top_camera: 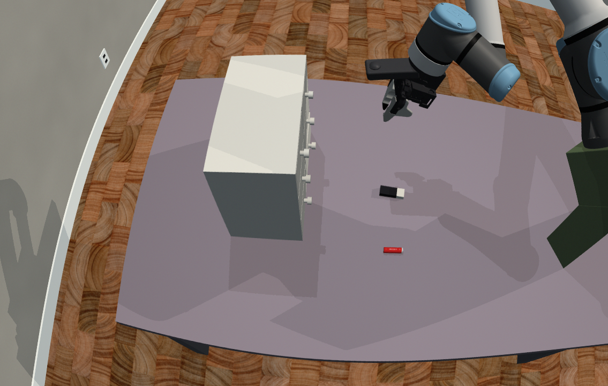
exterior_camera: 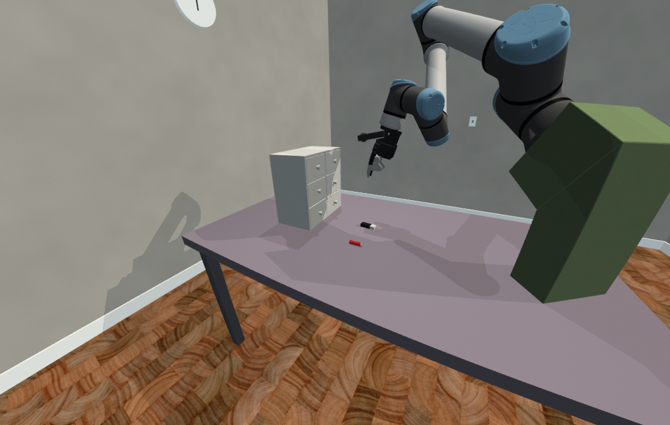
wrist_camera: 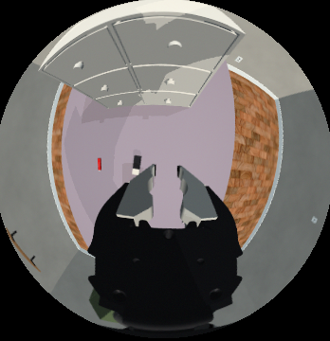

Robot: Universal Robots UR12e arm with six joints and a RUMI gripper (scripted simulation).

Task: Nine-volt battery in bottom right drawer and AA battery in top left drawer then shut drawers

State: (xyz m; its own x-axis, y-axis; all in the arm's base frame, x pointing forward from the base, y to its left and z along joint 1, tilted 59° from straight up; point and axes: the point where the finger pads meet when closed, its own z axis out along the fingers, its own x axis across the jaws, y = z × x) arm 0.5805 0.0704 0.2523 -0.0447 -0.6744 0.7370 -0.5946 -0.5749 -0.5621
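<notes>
1. In the top view, the chest point(top_camera: 262, 114) point(exterior_camera: 289, 187) point(wrist_camera: 155, 52) is seen upright on the worktop point(top_camera: 368, 317) point(exterior_camera: 432, 311) point(wrist_camera: 193, 128), with its knobs turned toward the green pedestal point(top_camera: 579, 192) point(exterior_camera: 617, 211). The jaws point(top_camera: 384, 112) point(exterior_camera: 369, 175) are held in front of the chest, well apart from its knobs. The nine-volt battery point(top_camera: 391, 192) point(exterior_camera: 367, 225) point(wrist_camera: 137, 165), a black block with a white end, is laid out in front of the chest. The AA battery point(top_camera: 392, 250) point(exterior_camera: 355, 242) point(wrist_camera: 100, 164), red, is placed farther to the left as the chest is faced.
2. In the exterior view, the jaws are pointed downward, raised above the worktop in front of the chest. Both batteries are seen lying below them, outside the chest. Three rows of two drawers are shown, among them the left drawer of the top row point(exterior_camera: 314, 172) point(wrist_camera: 75, 52) and the right drawer of the bottom row point(exterior_camera: 335, 202) point(wrist_camera: 172, 98).
3. In the wrist view, the jaws are parted by a modest gap, and nothing is gripped between them; bare worktop is seen through it. All six drawer fronts of the chest appear closed. Both batteries are shown in front of the chest, untouched by the jaws.
</notes>
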